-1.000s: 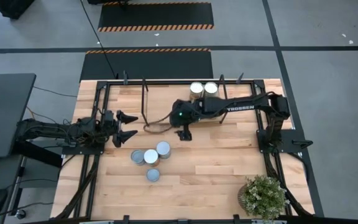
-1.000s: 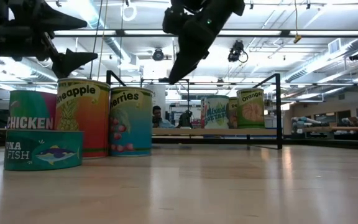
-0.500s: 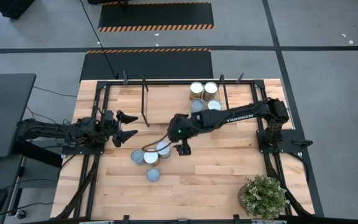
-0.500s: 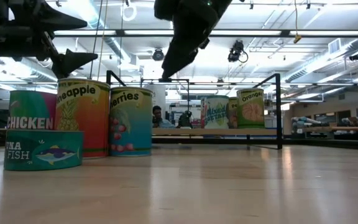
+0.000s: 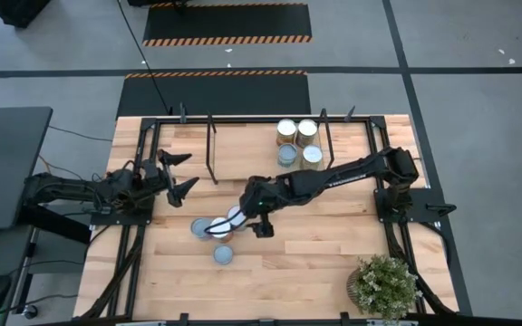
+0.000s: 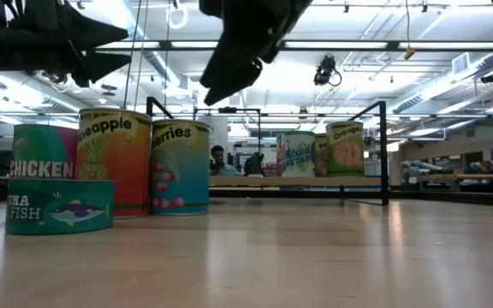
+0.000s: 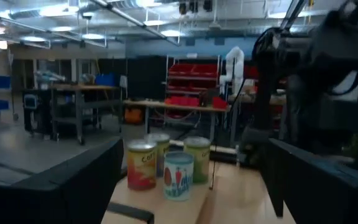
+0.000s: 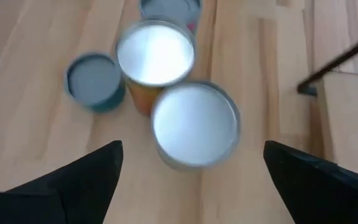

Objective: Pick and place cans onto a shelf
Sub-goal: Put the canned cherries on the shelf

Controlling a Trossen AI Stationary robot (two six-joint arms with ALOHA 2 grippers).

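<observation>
Several cans stand in a cluster on the tabletop: one [image 5: 200, 228] at the left, one [image 5: 238, 215] at the right, one [image 5: 224, 255] nearer. Their silver lids show in the right wrist view [image 8: 194, 124], [image 8: 155, 53]. My right gripper [image 5: 248, 212] hovers above this cluster, open and empty; it also shows in the low view [image 6: 229, 81]. Several more cans [image 5: 286, 129], [image 5: 312, 156] stand on the shelf [image 5: 261, 149] at the table's far side. My left gripper [image 5: 178, 172] is open and empty, raised at the table's left.
The shelf's black posts [image 5: 211, 145] rise between the arms. A potted plant [image 5: 383, 285] stands at the near right corner. In the low view, the tall cans [image 6: 114, 162] stand behind a flat tuna tin [image 6: 58, 205]; bare wood lies to the right [image 6: 358, 248].
My right gripper has gone from beside the shelf toward the table's near-left, to above the can cluster, staying open. My left gripper has shifted a little toward the far edge. No can has moved.
</observation>
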